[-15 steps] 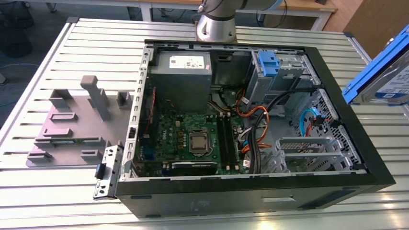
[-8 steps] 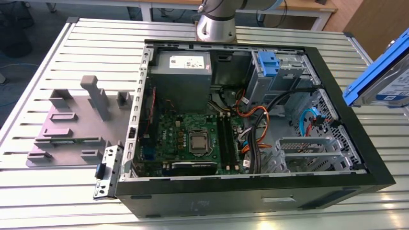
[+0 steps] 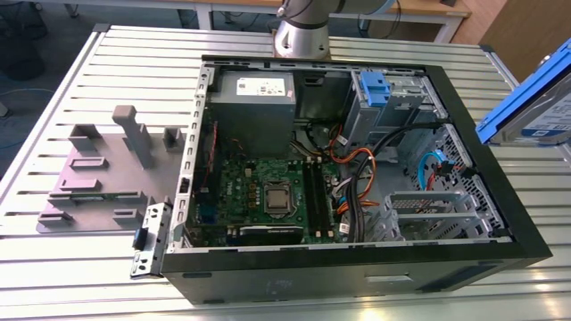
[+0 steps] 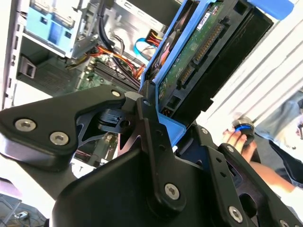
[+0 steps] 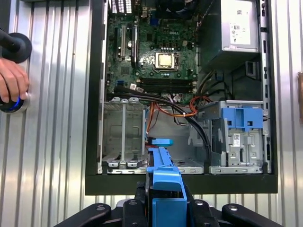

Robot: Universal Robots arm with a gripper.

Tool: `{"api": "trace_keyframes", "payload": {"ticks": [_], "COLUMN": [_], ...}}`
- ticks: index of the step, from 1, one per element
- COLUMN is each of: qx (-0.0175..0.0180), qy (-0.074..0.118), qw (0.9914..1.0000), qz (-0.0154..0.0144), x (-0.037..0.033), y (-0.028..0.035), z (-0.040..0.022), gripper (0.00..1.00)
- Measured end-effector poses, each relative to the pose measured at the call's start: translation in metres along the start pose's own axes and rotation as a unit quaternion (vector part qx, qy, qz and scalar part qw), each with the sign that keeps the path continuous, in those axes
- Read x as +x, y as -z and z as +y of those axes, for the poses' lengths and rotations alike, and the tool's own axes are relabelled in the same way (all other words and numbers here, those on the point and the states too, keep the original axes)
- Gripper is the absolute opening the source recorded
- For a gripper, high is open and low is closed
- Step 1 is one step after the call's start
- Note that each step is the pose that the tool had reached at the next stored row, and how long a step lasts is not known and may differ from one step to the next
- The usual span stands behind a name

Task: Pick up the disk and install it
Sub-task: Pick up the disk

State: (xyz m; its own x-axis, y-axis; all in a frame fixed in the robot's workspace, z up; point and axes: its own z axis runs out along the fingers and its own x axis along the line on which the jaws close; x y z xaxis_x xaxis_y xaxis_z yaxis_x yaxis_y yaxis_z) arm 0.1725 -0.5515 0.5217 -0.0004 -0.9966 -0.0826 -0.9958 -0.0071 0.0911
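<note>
The disk [image 4: 199, 52] is a silver drive in a blue carrier bracket, and my gripper [image 4: 163, 118] is shut on its near end. In the first wrist view the disk [image 5: 163, 182] shows edge-on, rising from the gripper [image 5: 163, 208], held in the air just outside the rim of the open computer case [image 5: 94, 94]. It hangs over the rim near the grey drive cage [image 5: 123, 135]. At the exterior view's right edge the disk [image 3: 533, 107] hangs tilted above the case [image 3: 357, 267].
A blue latch piece [image 5: 241, 118] sits on the bay beside the cage, and the grey power supply [image 5: 239, 28] is farther in. A person's hand [image 5: 12, 80] rests on a button on the slatted table. Grey fixture blocks [image 3: 98, 174] stand at the exterior view's left.
</note>
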Motion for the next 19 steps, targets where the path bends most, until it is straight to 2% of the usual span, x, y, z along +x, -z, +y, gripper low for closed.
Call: {"api": "trace_keyframes", "payload": {"ticks": [1, 2, 19], "qx": [0.0, 0.0, 0.0], "qy": [0.0, 0.0, 0.0], "qw": [0.99999, 0.99999, 0.99999], "qz": [-0.0034, -0.005, -0.0051], "x": [0.0009, 0.0022, 0.0256], "y": [0.0, -0.0001, -0.0002], "z": [0.0, 0.0, 0.0012], "gripper": [0.37, 0.37, 0.37]}}
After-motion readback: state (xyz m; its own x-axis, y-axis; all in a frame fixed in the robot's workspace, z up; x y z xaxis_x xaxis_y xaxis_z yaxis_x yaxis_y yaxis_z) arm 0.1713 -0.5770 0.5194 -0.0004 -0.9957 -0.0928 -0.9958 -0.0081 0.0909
